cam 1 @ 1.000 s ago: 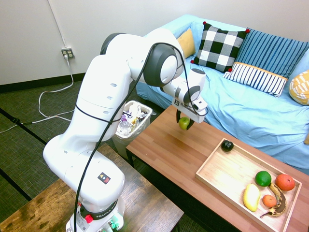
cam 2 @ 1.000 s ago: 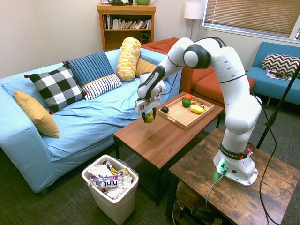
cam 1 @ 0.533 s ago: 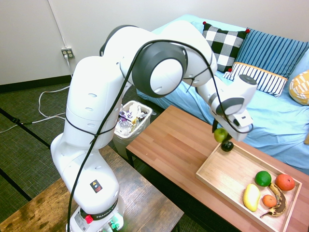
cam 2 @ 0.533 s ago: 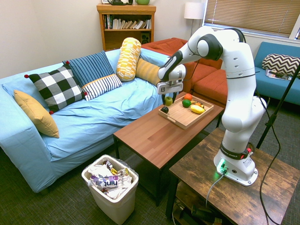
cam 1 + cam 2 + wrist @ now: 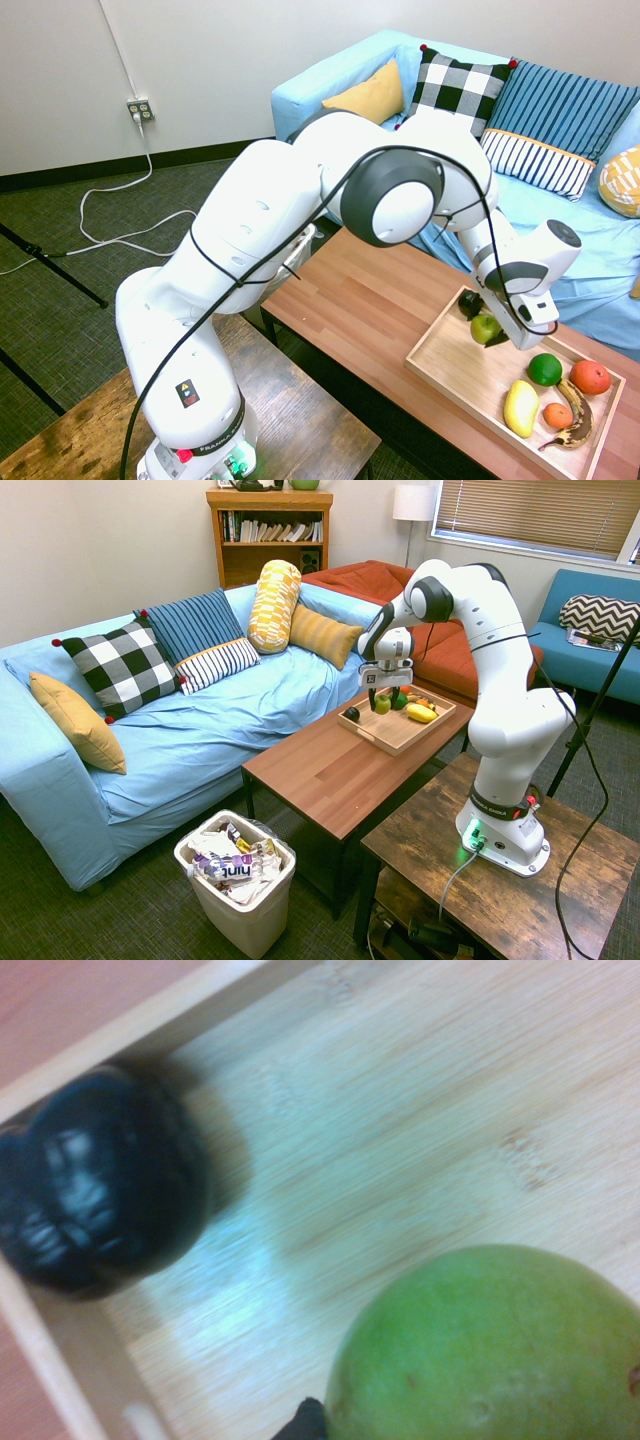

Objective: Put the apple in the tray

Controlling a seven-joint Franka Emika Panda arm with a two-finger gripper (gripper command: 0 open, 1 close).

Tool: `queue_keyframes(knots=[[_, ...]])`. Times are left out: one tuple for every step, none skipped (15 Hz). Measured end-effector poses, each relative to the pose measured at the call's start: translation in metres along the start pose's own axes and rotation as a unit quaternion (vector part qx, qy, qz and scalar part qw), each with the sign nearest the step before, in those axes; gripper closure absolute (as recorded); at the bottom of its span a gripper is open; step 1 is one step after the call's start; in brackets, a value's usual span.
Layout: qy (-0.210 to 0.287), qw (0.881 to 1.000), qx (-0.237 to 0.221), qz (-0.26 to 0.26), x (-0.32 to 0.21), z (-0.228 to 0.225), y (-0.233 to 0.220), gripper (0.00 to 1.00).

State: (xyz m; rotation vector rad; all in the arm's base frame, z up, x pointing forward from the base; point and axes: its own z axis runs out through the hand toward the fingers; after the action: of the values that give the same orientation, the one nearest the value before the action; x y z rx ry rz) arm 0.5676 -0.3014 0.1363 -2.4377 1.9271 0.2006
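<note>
The yellow-green apple point(image 5: 486, 327) hangs just above the floor of the pale wooden tray point(image 5: 463, 371), near the tray's corner closest to the sofa. My gripper point(image 5: 490, 325) is shut on the apple. From the other side the apple point(image 5: 382, 704) and gripper point(image 5: 383, 700) show over the tray point(image 5: 390, 731). In the wrist view the apple point(image 5: 490, 1350) fills the near part, with bare tray floor point(image 5: 400, 1140) beneath it and a blackish avocado point(image 5: 95, 1195) in the tray's corner beside it.
The tray sits at one end of the reddish-brown table point(image 5: 360, 300). In it lie the avocado point(image 5: 468, 300), a green lime point(image 5: 545, 369), a yellow mango point(image 5: 520, 408), two orange fruits point(image 5: 590, 377) and a browned banana point(image 5: 575, 425). A blue sofa point(image 5: 540, 220) runs behind.
The arm has swung with the apple from above the middle of the table to over the tray and is now close to the tray floor beside the avocado.
</note>
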Motion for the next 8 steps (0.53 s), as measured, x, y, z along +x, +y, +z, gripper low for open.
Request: queue_keyframes(knots=[[-0.002, 1.0, -0.002, 0.004, 0.006, 0.008, 0.0, 1.0], [-0.004, 1.0, -0.003, 0.007, 0.011, 0.013, -0.001, 1.0], [-0.006, 1.0, -0.003, 0.009, 0.013, 0.017, -0.002, 1.0], [-0.008, 1.0, -0.004, 0.009, 0.015, 0.02, -0.003, 1.0], [-0.008, 1.0, -0.006, 0.008, 0.016, 0.024, -0.004, 1.0], [-0.008, 1.0, -0.006, 0.006, 0.017, 0.025, -0.006, 1.0], [-0.009, 1.0, -0.006, 0.005, 0.017, 0.025, -0.007, 1.0], [-0.01, 1.0, -0.006, 0.004, 0.018, 0.025, -0.007, 1.0]])
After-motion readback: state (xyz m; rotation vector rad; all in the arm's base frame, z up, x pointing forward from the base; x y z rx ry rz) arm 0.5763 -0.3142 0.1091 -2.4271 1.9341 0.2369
